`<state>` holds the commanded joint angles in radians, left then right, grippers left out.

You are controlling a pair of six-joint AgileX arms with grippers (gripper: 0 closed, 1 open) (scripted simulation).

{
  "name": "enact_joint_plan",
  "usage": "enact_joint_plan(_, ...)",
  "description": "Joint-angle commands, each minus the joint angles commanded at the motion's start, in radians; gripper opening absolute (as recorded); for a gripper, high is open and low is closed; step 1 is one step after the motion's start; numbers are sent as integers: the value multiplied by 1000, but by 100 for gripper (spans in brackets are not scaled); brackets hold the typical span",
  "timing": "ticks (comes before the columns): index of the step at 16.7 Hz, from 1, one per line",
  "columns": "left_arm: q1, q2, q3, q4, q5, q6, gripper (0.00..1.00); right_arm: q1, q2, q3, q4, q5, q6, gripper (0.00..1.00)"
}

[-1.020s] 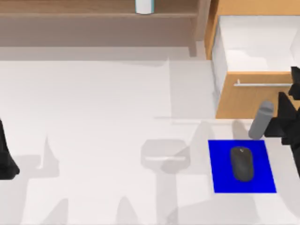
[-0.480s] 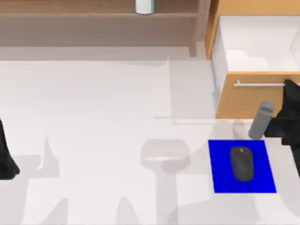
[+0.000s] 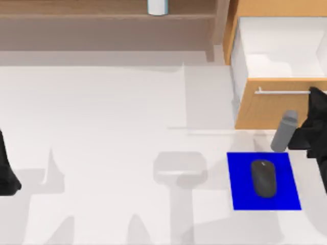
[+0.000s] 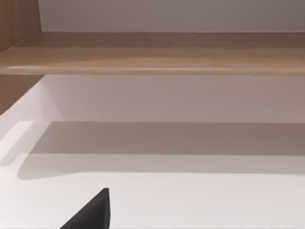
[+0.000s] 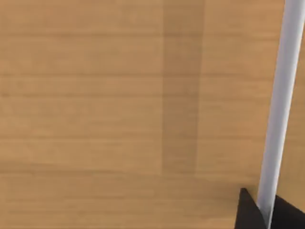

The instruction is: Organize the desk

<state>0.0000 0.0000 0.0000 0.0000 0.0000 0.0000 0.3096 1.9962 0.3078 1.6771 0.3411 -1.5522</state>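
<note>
The white desk (image 3: pixel 102 112) has a light-wood shelf (image 3: pixel 76 13) at the back and an open drawer (image 3: pixel 276 48) at the right. The drawer's wood front (image 3: pixel 265 109) carries a silver handle (image 3: pixel 281 92). My right gripper (image 3: pixel 313 96) is at the right end of that handle. In the right wrist view the handle (image 5: pixel 279 109) runs between the black fingertips of my right gripper (image 5: pixel 267 213), which press on it from both sides. My left arm (image 3: pixel 6 171) is parked at the left edge, and one dark fingertip (image 4: pixel 93 212) shows over the tabletop.
A grey cylinder (image 3: pixel 284 131) just in front of the drawer is part of my right arm. A black mouse (image 3: pixel 263 178) lies on a blue mat (image 3: pixel 240 189). A white cup (image 3: pixel 157 6) sits on the shelf.
My right gripper closed on the drawer handle between one second and half a second ago, and has held still since. Nothing else moved.
</note>
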Motion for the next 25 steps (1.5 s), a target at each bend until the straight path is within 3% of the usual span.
enact_joint_plan(25,0,0,0,0,0,0,100,-103,159,473,-299,-104,-1,0)
